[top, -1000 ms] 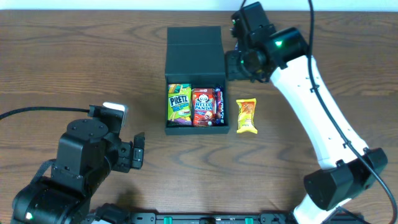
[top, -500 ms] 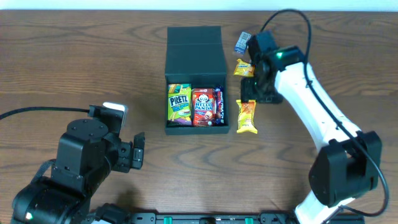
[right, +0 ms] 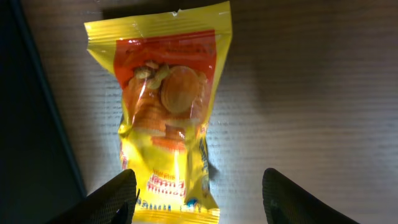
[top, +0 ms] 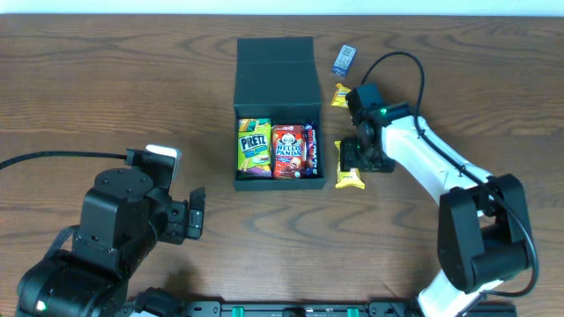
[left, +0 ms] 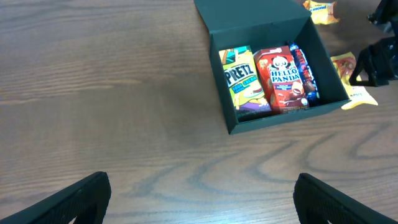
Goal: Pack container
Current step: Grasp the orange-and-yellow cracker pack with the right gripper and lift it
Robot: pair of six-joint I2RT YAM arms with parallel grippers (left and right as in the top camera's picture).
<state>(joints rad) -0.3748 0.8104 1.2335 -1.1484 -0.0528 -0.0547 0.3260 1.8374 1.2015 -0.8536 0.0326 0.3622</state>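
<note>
The black container (top: 276,70) stands open at the table's middle back, its lid flap lying flat behind it. It holds a green Pretz box (top: 254,148), a red Hello Panda box (top: 287,151) and a dark blue packet (top: 310,150). It also shows in the left wrist view (left: 249,22). A yellow snack packet (top: 350,179) lies on the table right of the container. My right gripper (top: 357,157) is open directly above it, its fingers (right: 199,193) straddling the packet's (right: 168,112) lower end. My left gripper (top: 196,216) is open and empty at the front left (left: 202,199).
A small yellow packet (top: 339,95) and a blue-grey packet (top: 344,59) lie on the table right of the lid flap. The container's right wall (right: 31,124) is close to the left of the right gripper's fingers.
My right arm has moved from beside the lid flap toward the front and down over the yellow packet, uncovering the two small packets at the back. The left arm has not moved.
</note>
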